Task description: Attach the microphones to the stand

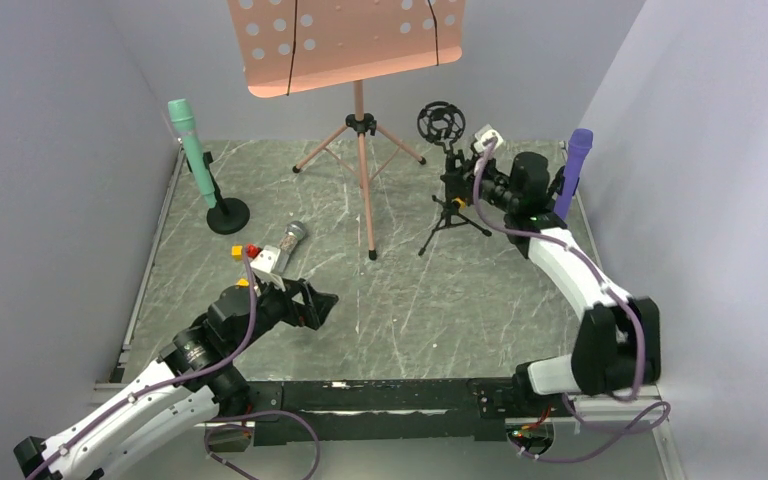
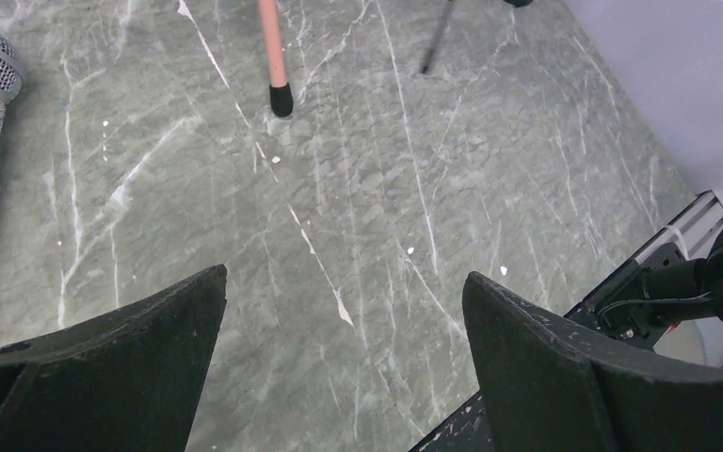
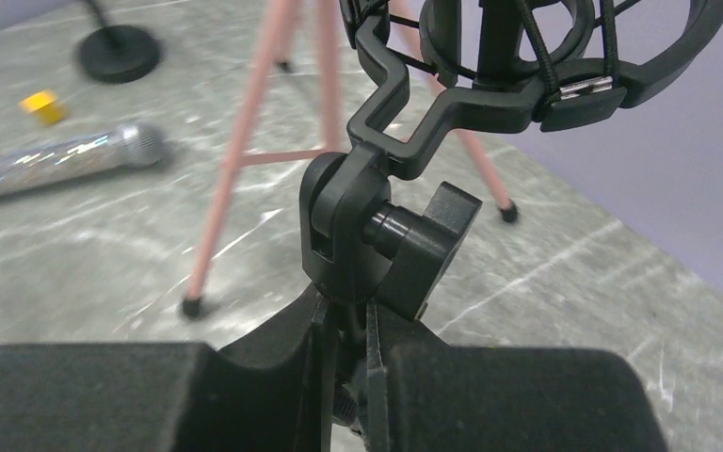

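microphones: mint green stick one upright in its round black holder, purple one upright at right, glittery silver one unmounted, lying on the grey table. right gripper pinches the black shock-mount tripod by its stem; left gripper spread, empty.

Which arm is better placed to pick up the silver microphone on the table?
Left: the left gripper is open near the silver microphone; the right gripper is shut on the black stand.
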Controlling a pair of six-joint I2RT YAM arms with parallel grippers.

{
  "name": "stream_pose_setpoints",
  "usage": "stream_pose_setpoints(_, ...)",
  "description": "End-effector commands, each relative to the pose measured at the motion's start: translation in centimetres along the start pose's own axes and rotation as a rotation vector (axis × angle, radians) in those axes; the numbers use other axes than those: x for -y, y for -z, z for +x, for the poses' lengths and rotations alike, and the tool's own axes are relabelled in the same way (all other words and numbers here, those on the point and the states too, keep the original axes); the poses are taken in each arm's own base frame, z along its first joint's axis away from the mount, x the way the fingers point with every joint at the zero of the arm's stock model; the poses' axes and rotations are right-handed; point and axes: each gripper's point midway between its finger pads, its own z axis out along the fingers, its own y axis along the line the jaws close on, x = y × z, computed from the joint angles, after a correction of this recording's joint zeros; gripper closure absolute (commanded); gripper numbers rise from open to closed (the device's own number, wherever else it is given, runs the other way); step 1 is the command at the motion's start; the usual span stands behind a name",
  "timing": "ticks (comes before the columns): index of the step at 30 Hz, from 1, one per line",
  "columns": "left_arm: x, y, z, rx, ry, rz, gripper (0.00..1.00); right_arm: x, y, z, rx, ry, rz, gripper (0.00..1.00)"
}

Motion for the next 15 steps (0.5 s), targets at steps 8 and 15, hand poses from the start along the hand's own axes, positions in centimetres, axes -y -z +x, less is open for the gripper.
stream_pose_setpoints(8, -0.4, 1.0, -1.7, 0.017, -0.058, -0.043, 0.01, -18.8, 12.6, -1.3, 0.011, 0.092, -0.861, 1.00)
stream_pose_setpoints(15, -0.5, 0.2, -1.0, -0.009, -0.044, -0.051, 0.01, -21.5, 12.7, 2.1, 0.004, 0.105, -0.939, 1.00)
